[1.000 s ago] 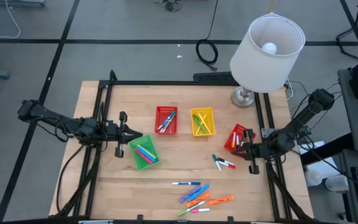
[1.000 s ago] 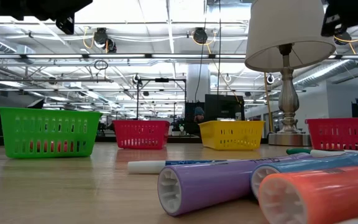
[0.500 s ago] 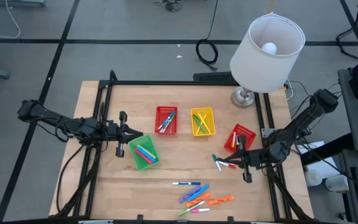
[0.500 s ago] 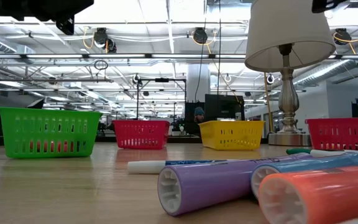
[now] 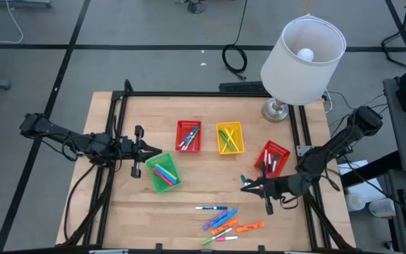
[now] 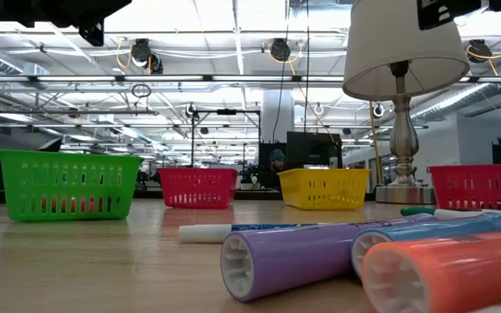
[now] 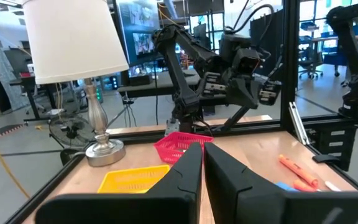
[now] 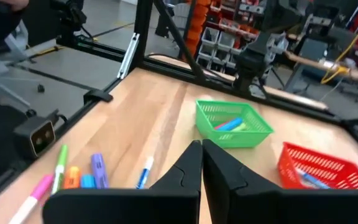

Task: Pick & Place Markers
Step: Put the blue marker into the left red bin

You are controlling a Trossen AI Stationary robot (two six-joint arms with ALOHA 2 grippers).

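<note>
Markers (image 5: 225, 221) lie scattered near the front edge of the table (image 5: 132, 212), a few more to the right under the right gripper (image 5: 246, 187), which hangs with its fingers pressed together, holding nothing. Others fill the green basket (image 5: 162, 173), two red baskets (image 5: 188, 135) and the yellow basket (image 5: 230, 137). The left gripper (image 5: 157, 155) waits beside the green basket, fingers nearly together, empty.

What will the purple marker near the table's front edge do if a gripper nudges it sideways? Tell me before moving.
The purple marker is a smooth round barrel lying on its side, so it would probably roll rather than slide. It looks like stiff plastic, so it should not bend. It lies against the blue marker, which would likely shift too.
</note>
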